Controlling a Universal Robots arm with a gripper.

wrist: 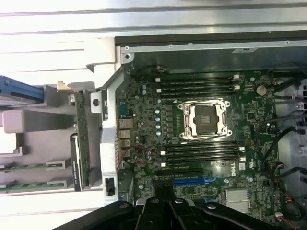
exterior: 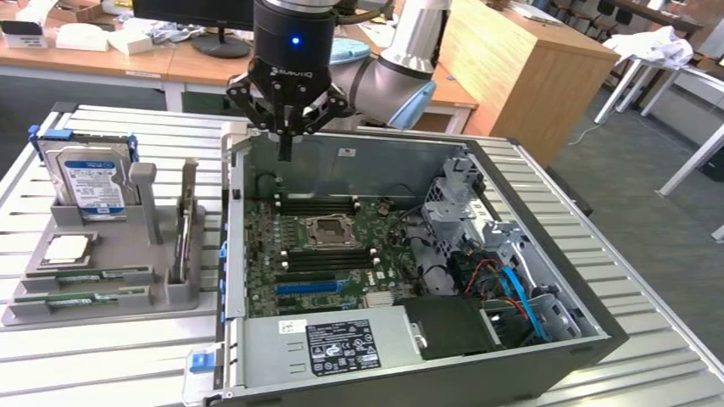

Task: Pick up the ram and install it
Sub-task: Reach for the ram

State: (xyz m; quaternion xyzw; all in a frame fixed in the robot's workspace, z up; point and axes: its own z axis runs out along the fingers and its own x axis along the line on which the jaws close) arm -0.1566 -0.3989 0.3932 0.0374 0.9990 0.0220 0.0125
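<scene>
The black three-part gripper (exterior: 285, 151) on the grey robot arm hangs over the far corner of the open black-and-silver computer case (exterior: 339, 348), on the exterior view's left. It is just above the case's rim. Its fingers are drawn together to a narrow point, with nothing seen between them; in the wrist view too the gripper (wrist: 165, 211) looks closed and empty.

The ram (exterior: 185, 229) is a long, thin green circuit-board strip. It stands on edge in a slot of the grey moulded tray (exterior: 102, 314), along the tray edge nearest the exterior camera. From the fingers it lies outside the case wall, toward the exterior view's left and nearer that camera — near, but not touching. Its long axis runs from the tray's left side toward its right, at right angles to the case wall, as the wrist view of the ram (wrist: 80, 139) shows from above.

The black memory slots (wrist: 199, 85) on the green motherboard (wrist: 144, 158) are empty and run roughly parallel to the strip. So the pick-up seems not yet begun.
</scene>
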